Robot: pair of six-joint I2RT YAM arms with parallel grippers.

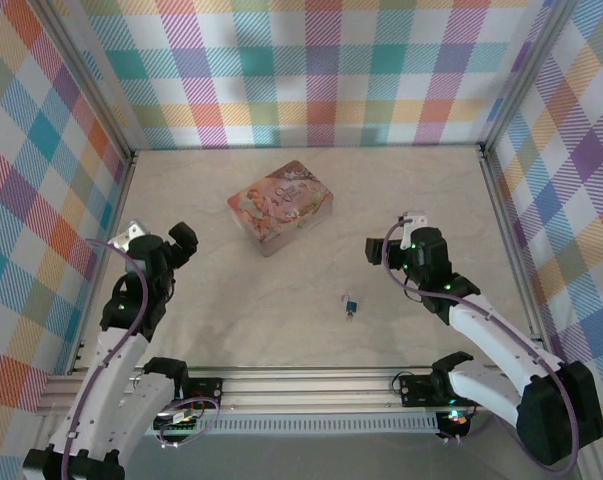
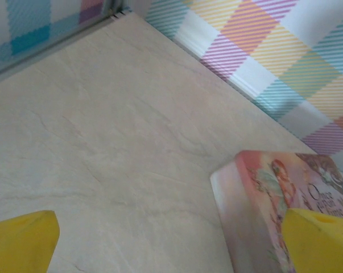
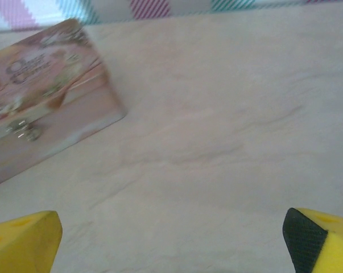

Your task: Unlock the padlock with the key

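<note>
padlock (image 1: 350,303) — tiny, blue-bodied — lies loose on the pale table (image 1: 261,310), a little beyond the near rail (image 1: 301,385) and right of centre. its long axis runs roughly near-to-far, with the blue body in the middle and a silvery bit at each end, too small to tell shackle from key. just beyond it and slightly to its right hangs the right gripper (image 1: 391,236), jaws spread wide with nothing between the yellow pads (image 3: 23,236). the left gripper (image 1: 158,234), equally agape and empty, sits well apart across the table. so the right arm is clearly the nearer one — by my reckoning it would need to reach toward the bases and leftward. farther off lies the pink tin (image 1: 281,207), apart from both grippers.
</note>
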